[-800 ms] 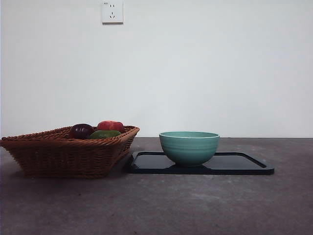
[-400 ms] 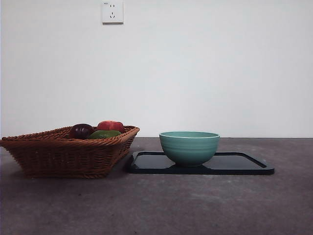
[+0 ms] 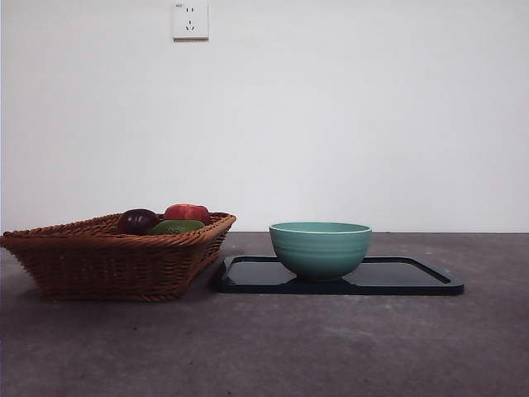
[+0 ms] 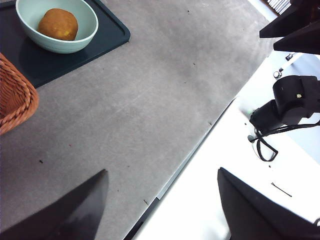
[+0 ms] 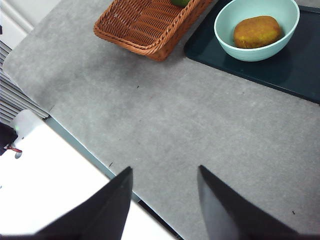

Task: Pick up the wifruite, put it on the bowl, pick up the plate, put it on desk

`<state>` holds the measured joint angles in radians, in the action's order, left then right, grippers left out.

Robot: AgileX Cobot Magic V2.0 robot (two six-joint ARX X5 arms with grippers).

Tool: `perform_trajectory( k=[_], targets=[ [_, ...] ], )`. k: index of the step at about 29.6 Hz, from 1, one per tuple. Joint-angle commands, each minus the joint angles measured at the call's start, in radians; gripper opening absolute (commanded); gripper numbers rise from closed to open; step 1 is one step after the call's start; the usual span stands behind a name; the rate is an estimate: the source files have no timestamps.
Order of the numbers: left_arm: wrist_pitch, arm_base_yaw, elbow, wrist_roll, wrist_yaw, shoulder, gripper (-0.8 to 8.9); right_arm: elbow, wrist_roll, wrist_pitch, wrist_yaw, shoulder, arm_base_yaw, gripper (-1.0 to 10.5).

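The teal-green bowl (image 3: 320, 248) stands on a dark flat tray, the plate (image 3: 413, 279), on the grey desk (image 3: 273, 347). Both wrist views show a brown-orange fruit (image 4: 58, 24) (image 5: 257, 31) lying inside the bowl (image 4: 75, 44) (image 5: 229, 30); the front view hides it behind the bowl's wall. My left gripper (image 4: 162, 205) is open and empty, high above the desk's near edge, far from the bowl. My right gripper (image 5: 165, 202) is open and empty, also high above the near edge. Neither arm shows in the front view.
A brown wicker basket (image 3: 116, 256) stands left of the tray, touching its edge, with a dark purple, a red and a green fruit (image 3: 176, 226) inside. A white ledge (image 4: 240, 165) borders the desk's near edge. A wall socket (image 3: 189, 20) sits high behind.
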<state>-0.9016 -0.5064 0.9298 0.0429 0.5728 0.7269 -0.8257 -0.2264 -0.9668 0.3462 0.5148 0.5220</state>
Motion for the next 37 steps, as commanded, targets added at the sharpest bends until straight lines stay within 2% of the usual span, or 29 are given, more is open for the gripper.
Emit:
perform_trajectory(
  k=[1, 7, 11, 13, 17, 22, 26, 29, 32, 37],
  targets=[
    [0.007, -0.005, 0.01, -0.008, 0.003, 0.005, 3.43, -0.008, -0.01, 0.008, 0.004, 0.004, 0.006, 2.1],
    [0.009, -0.005, 0.01, -0.004, 0.001, 0.005, 3.43, -0.008, -0.011, 0.008, 0.005, 0.004, 0.006, 2.1],
    [0.047, -0.005, 0.013, 0.001, -0.041, 0.026, 3.62, -0.008, -0.017, 0.008, 0.005, 0.004, 0.006, 2.1],
    [0.082, -0.005, 0.028, 0.003, -0.082, 0.058, 4.09, -0.008, -0.021, 0.008, 0.005, 0.004, 0.006, 2.1],
    [0.133, -0.005, 0.094, 0.002, -0.109, 0.164, 4.1, -0.008, -0.026, 0.008, 0.005, 0.004, 0.006, 2.1],
    [0.187, -0.005, 0.238, -0.029, -0.115, 0.372, 4.09, -0.008, -0.025, 0.008, 0.005, 0.004, 0.006, 2.1],
    [0.187, -0.008, 0.396, -0.082, -0.175, 0.568, 4.09, -0.008, -0.025, 0.008, 0.004, 0.004, 0.006, 2.1],
    [0.195, -0.024, 0.584, -0.11, -0.234, 0.792, 4.09, -0.008, -0.026, 0.008, 0.002, 0.004, 0.006, 2.1],
    [0.195, -0.045, 0.755, -0.124, -0.245, 0.995, 4.09, -0.008, -0.025, 0.008, 0.002, 0.004, 0.006, 2.1],
    [0.19, -0.096, 0.949, -0.201, -0.297, 1.243, 4.06, -0.008, -0.024, 0.005, 0.002, 0.004, 0.006, 2.1]
  ],
)
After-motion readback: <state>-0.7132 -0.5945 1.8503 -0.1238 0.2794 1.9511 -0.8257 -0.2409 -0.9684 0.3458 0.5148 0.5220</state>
